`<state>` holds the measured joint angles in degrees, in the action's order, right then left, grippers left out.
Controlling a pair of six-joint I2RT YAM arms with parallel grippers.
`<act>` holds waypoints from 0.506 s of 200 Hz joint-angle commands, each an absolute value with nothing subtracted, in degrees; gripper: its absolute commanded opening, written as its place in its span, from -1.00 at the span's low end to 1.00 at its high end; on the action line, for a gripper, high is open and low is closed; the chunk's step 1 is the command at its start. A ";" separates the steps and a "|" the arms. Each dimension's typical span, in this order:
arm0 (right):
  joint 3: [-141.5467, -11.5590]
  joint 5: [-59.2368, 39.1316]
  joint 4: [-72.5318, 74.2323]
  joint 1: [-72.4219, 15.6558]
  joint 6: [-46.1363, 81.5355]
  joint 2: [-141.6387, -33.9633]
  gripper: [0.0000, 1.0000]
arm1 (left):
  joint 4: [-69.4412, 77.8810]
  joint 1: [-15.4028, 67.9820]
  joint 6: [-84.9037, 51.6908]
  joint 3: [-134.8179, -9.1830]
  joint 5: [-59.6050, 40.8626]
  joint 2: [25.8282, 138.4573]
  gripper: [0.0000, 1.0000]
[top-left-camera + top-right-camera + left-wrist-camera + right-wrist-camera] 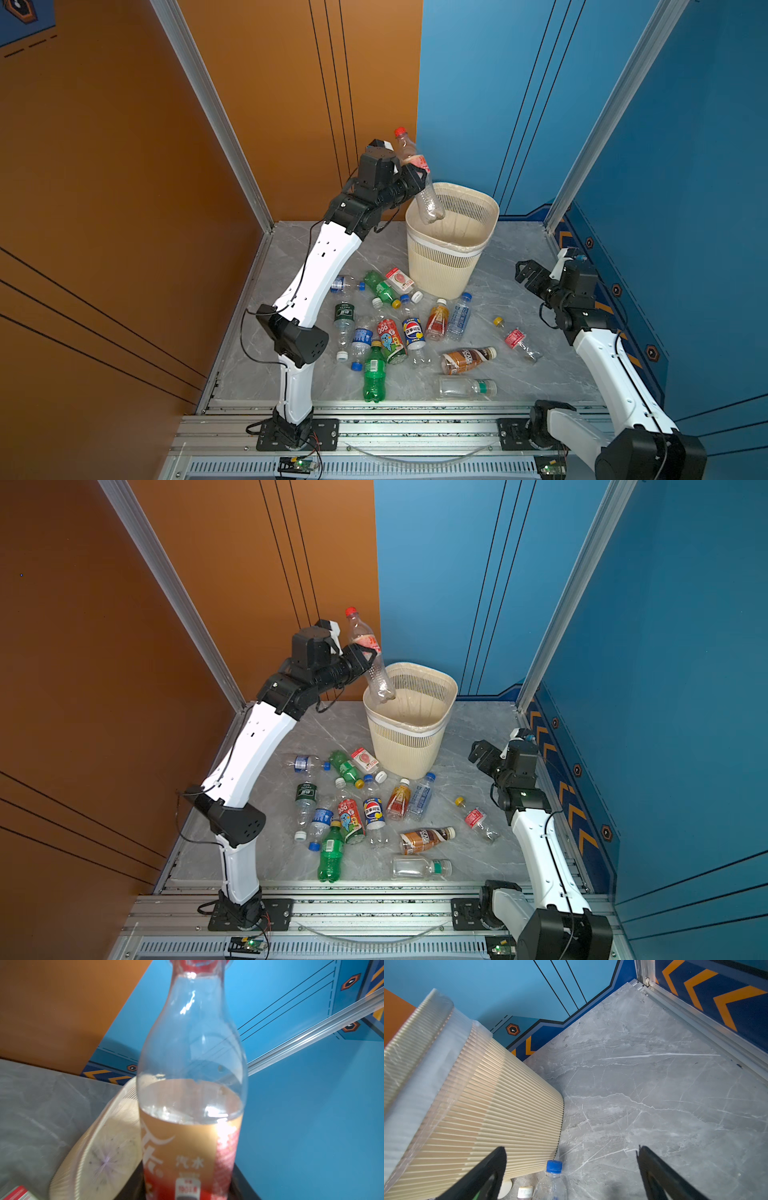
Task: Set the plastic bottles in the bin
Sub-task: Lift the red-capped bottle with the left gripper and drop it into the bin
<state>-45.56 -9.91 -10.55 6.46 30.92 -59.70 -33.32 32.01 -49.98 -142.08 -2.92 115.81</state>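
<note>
My left gripper (415, 176) (365, 656) (190, 1188) is shut on a clear bottle (428, 199) (379, 679) (191, 1053) with a red cap and a red and gold label. It holds the bottle cap-up and tilted, with the base hanging over the left rim of the cream slatted bin (490, 208) (451, 688) (93, 1157). Several other plastic bottles (382, 328) (349, 812) lie on the floor in front of the bin. My right gripper (524, 272) (478, 750) (571, 1149) is open and empty, well above the floor to the right of the bin (500, 1105).
The grey marble floor (519, 374) is walled in by an orange panel on the left and blue panels behind and on the right, with aluminium posts (216, 116) at the corners. An aluminium rail (415, 428) carrying both arm bases runs along the front edge.
</note>
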 commanded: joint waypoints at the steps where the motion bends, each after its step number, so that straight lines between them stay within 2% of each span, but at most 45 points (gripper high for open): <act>1: -44.69 -10.99 -12.76 6.97 30.21 -58.55 0.99 | -32.62 33.57 -52.59 -149.51 -6.45 121.43 -0.12; 39: -44.54 -11.07 -12.86 7.12 30.41 -58.18 0.99 | -31.84 35.87 -55.10 -152.63 -8.00 126.75 -0.14; 101: -44.23 -11.06 -12.79 7.12 30.67 -58.13 0.99 | -31.77 37.00 -55.39 -149.38 -8.17 127.61 -0.15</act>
